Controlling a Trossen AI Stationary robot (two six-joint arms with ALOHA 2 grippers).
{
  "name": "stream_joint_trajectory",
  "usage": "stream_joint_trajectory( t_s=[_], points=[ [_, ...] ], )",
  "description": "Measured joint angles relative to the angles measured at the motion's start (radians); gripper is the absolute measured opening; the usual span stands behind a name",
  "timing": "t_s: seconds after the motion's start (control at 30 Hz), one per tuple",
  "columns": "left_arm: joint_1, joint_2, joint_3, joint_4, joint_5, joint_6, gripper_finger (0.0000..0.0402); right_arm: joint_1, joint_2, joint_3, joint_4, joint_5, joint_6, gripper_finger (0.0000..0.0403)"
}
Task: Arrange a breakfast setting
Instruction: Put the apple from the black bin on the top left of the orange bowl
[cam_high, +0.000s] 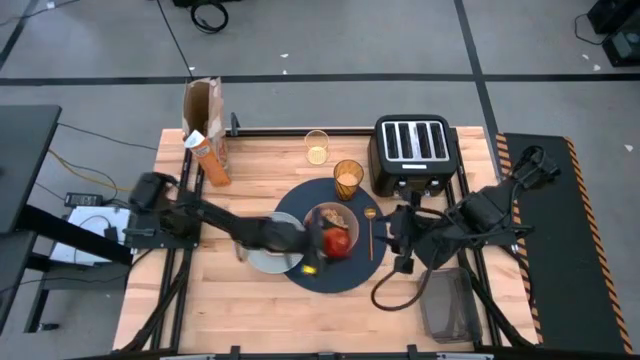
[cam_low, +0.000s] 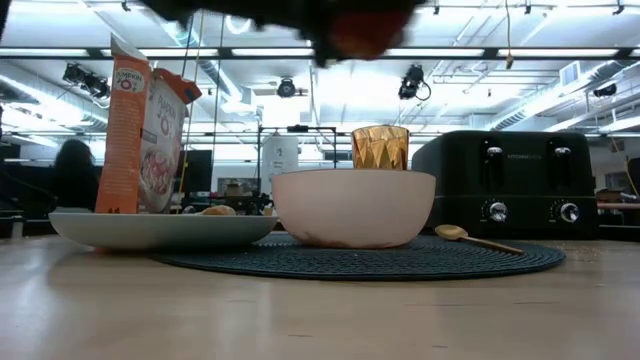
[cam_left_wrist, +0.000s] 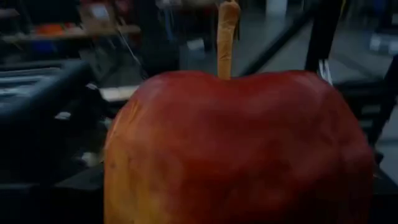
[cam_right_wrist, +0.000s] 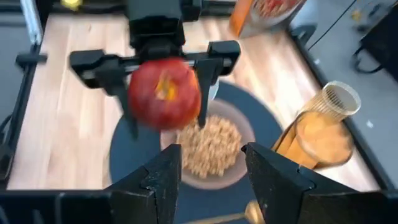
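Apple (cam_right_wrist: 164, 93), red, hangs clamped in the left gripper (cam_right_wrist: 163, 87) just above the pinkish bowl (cam_right_wrist: 211, 149) of cereal (cam_right_wrist: 208, 146) on the navy placemat (cam_high: 330, 270). Beside the bowl sits the plate (cam_low: 150, 228). Right gripper (cam_right_wrist: 211, 168), fingers parted and empty, hovers near the gold spoon (cam_high: 371, 235) over the bench (cam_high: 200, 300).

Robot lab: ceiling strip lights (cam_low: 300, 52), taped floor (cam_high: 330, 40).

Far edge of wooden table (cam_high: 200, 300) crowded: black four-slot toaster (cam_high: 412, 152), amber tumbler (cam_high: 348, 178), orange cereal box (cam_high: 205, 135). Near left corner bare wood, open passage; near right corner holds a grey translucent tray.
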Motion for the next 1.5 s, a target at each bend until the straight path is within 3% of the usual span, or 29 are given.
stream_joint_trajectory(
  t_s=[0.17, 0.27, 0.5, 0.7, 1.0, 1.07, 1.27, 1.5],
  points=[
    [0.018, -0.196, -0.328, 0.322, -0.070, 0.021, 0.0325, 0.010, 0.018, 0.000, 0.093, 0.081, -0.044, 0.0186],
    [0.052, -0.297, -0.488, 0.434, -0.115, 0.023, 0.0325, -0.020, 0.064, -0.001, 0.156, 0.100, -0.093, 0.0187],
    [0.241, -0.327, -0.688, 0.579, -0.136, -0.061, 0.0325, -0.139, 0.214, -0.002, 0.377, 0.100, -0.210, 0.0200],
    [0.365, -0.256, -0.698, 0.663, 0.002, -0.083, 0.0325, -0.246, 0.320, -0.002, 0.555, -0.012, -0.316, 0.0203],
    [0.404, -0.003, -0.710, 0.967, 0.066, -0.081, 0.0326, -0.376, 0.376, -0.002, 0.733, -0.082, -0.422, 0.0201],
    [0.412, 0.035, -0.699, 0.969, 0.077, -0.078, 0.0327, -0.416, 0.373, -0.002, 0.738, -0.116, -0.428, 0.0201],
    [0.445, 0.124, -0.677, 0.968, 0.102, -0.058, 0.0327, -0.550, 0.387, -0.001, 0.750, -0.330, -0.496, 0.0200],
    [0.562, 0.139, -0.699, 0.967, 0.269, -0.043, 0.0328, -0.706, 0.423, 0.042, 0.741, -0.573, -0.595, 0.0211]
  ],
)
